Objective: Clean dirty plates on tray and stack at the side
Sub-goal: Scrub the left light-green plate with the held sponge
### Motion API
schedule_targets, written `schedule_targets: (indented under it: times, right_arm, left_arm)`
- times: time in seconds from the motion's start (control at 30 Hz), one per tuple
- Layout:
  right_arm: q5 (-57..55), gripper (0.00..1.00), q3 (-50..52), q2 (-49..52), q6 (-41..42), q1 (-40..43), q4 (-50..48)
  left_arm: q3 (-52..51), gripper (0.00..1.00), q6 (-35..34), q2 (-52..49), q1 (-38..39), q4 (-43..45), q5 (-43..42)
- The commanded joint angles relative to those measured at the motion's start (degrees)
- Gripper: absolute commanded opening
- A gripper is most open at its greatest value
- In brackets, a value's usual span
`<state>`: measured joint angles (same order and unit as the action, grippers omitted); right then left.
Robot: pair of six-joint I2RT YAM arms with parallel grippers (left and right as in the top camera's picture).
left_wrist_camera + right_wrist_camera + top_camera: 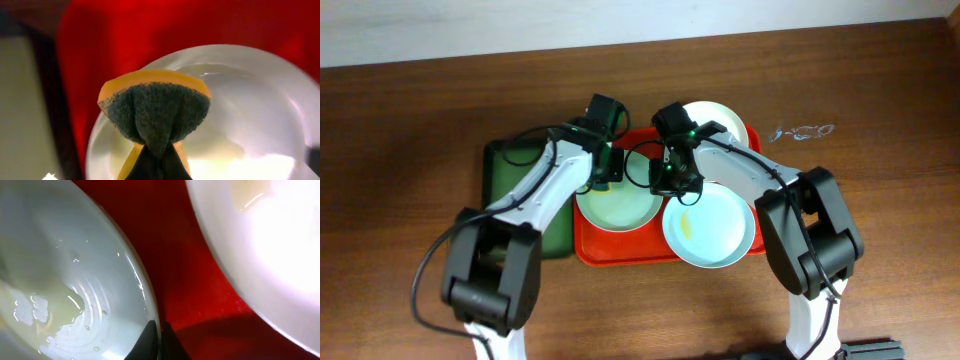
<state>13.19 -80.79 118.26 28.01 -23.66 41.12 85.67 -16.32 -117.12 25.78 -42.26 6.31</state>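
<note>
Two robot arms meet over the red tray (610, 247) (125, 40) (190, 290), which sits on a brown wooden table (400, 120) and carries all three plates. The mint plate (620, 210) (250, 100) (60, 270) lies flat in the tray's left half. The pale blue plate (715, 230) (280, 255) fills the tray's near right corner and overhangs the rim there, with a yellowish smear (688, 226) on its floor. The cream-white plate (725, 120) sits at the tray's far right corner, partly under the right arm.

The left gripper (607, 170) (156, 155) hangs over the tray's far left part, at the far edge of the mint plate. Its jaws are clamped on a sponge (155, 107), yellow with a dark green scouring face, which bulges out past the fingertips. The wrist view does not show whether the sponge touches the plate.

The right gripper (672, 178) (159, 337) is at the tray's middle, on the mint plate's right rim. Its jaws are drawn almost together, and the rim runs in between them, so they appear to pinch the plate's edge. Wet streaks glisten on the plate's floor beside the fingers.

A smaller dark green tray (500, 170) lies just left of the red tray, edge to edge with it.
</note>
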Motion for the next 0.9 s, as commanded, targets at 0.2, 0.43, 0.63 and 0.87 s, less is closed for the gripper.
schedule_targets:
  times: [0.2,0.43,0.63,0.87]
  right_arm:
    - [0.11,0.04,0.11,0.61,-0.74,0.07,0.02]
    - [0.11,0.04,0.11,0.61,-0.74,0.07,0.02]
    - [0.11,0.04,0.11,0.61,-0.74,0.07,0.02]
    - [0.11,0.04,0.11,0.61,-0.74,0.07,0.02]
  left_arm:
    - [1.86,0.00,4.04,-5.22,1.90,-0.07,-19.04]
    - [8.68,0.00,4.02,4.35,-4.83,-9.86,-18.05]
    - [8.66,0.00,4.00,7.63,-8.68,-16.76,-2.01]
    - [4.07,0.00,4.02,7.63,-15.52,-21.64,4.07]
